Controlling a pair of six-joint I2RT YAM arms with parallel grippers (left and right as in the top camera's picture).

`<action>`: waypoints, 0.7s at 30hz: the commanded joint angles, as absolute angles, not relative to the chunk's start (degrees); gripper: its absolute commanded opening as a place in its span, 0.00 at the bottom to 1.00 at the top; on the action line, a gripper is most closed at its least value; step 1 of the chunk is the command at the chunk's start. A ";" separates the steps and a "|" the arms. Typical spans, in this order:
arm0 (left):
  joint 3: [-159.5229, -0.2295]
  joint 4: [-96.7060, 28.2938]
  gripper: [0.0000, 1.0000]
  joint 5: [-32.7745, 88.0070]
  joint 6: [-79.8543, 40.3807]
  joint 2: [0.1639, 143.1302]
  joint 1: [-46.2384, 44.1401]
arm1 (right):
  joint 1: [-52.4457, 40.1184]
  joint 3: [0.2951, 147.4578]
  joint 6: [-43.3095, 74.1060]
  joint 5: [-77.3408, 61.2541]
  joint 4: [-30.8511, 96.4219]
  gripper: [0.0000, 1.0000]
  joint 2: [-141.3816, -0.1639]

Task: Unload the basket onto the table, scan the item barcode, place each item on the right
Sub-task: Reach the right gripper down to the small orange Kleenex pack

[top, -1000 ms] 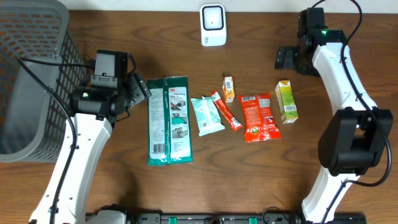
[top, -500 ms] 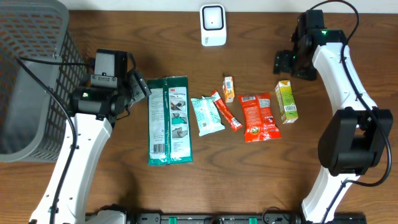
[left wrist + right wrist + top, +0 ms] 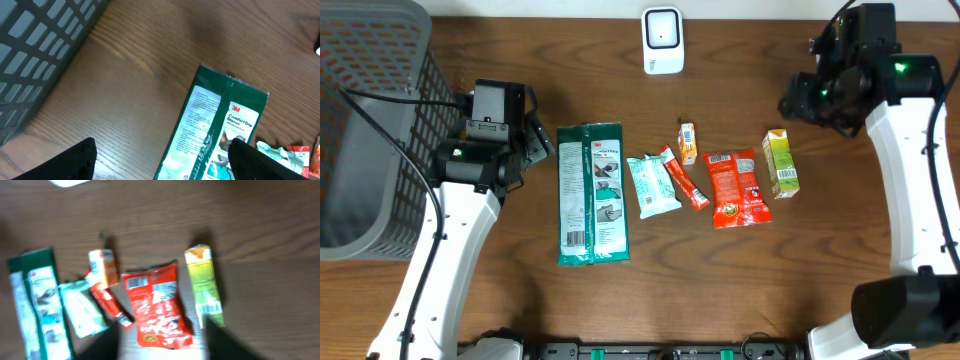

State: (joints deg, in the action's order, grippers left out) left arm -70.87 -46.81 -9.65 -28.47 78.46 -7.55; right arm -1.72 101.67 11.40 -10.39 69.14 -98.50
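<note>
Grey mesh basket [image 3: 370, 90] stands to the outer side of the left fingers [image 3: 75, 160], which are spread wide and hold nothing. A green glove packet [image 3: 215, 130] lies flat on the table [image 3: 140, 65] just ahead of them, its near end showing between the tips. Further right lie a teal packet [image 3: 652, 185], a red stick [image 3: 685, 180], a small orange box [image 3: 687, 142], a red pouch [image 3: 737, 187] and a green carton [image 3: 781, 163]. A white scanner [image 3: 662, 40] sits well apart from both pairs. The right fingers [image 3: 230, 342], blurred, stand partly apart and empty above the table, with the red pouch showing between them.
</note>
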 commanded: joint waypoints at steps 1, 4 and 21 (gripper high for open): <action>-71.70 -47.13 0.84 -11.20 -28.10 78.56 -7.29 | -3.22 102.19 11.53 -16.71 69.25 0.17 -98.87; -71.70 -47.13 0.84 -11.20 -28.10 78.56 -7.29 | -6.92 101.75 11.49 -15.92 69.23 0.24 -99.66; -71.70 -47.11 0.84 -11.20 -28.12 78.56 -7.29 | -28.97 101.36 16.75 5.32 62.50 0.46 -116.73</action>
State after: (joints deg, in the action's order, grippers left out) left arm -70.87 -46.92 -9.85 -28.47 78.46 -7.55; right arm -28.53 101.58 15.64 1.30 62.92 -114.08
